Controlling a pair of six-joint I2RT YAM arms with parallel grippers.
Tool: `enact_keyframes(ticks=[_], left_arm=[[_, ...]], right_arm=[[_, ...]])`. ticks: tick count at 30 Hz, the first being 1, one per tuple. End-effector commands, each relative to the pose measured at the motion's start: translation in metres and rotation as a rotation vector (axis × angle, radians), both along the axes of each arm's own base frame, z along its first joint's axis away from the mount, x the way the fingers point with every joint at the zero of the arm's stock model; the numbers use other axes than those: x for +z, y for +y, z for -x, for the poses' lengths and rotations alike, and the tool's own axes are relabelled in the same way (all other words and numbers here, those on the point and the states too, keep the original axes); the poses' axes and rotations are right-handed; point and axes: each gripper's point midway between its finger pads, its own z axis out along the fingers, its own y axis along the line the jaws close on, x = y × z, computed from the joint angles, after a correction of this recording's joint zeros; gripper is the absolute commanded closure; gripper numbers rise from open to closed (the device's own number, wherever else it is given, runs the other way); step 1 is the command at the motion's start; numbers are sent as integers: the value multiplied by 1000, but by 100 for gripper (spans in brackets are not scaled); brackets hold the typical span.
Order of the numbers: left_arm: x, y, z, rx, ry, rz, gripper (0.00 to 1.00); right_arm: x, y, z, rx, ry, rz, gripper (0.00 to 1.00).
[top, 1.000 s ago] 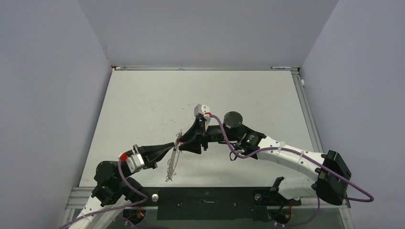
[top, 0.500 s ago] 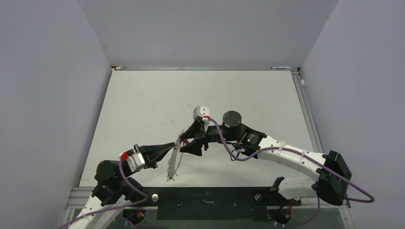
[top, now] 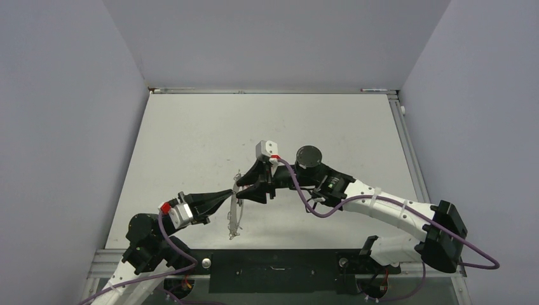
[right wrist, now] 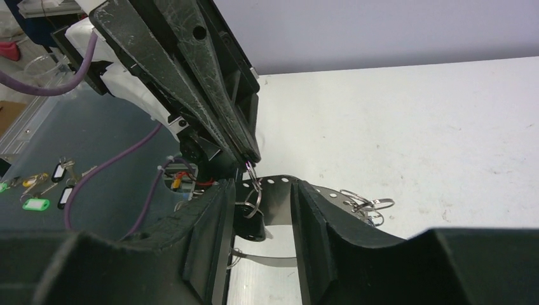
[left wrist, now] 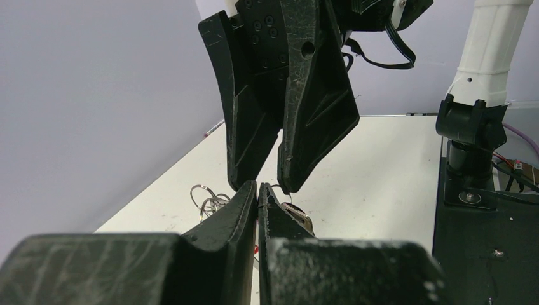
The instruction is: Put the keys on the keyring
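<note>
Over the near part of a scuffed white table [top: 191, 140] boxed in by pale lilac walls [top: 63, 127], the left gripper [top: 231, 193] is clamping the hanging keyring [top: 234, 222] while the right gripper [top: 241, 189] is straddling it, jaws parted.

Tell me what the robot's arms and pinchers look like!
The right arm and left arm are white tubes with black joints, each trailing a purple cable. The left one has a red band near its wrist. The left gripper and right gripper are black, each with two pointy, scratched wedge fingers.
</note>
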Motion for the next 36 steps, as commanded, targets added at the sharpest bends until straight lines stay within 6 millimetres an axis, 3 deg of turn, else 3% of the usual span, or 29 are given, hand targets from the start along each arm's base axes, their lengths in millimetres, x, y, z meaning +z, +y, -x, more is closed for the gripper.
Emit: enact_keyframes(ticks=[1,9,21,30,33,36], left_arm=[[35,8,8,9,-73,70,100],[36,10,7,23,-73,76,100],[37,11,7,26,-75,81,100],[37,12,6,29,-74,81,100],[36,12,6,32,-72,80,100],[37,12,5,34,-72,81,100]], right_arm=[[32,10,12,67,-77,-84,63],[21,18,21,100,-79,-44,69],[7,15,12,43,-95,14,69],[5,14,13,39,-85,13,83],[4,14,13,39,-86,13,94],[5,14,14,41,-97,7,95]])
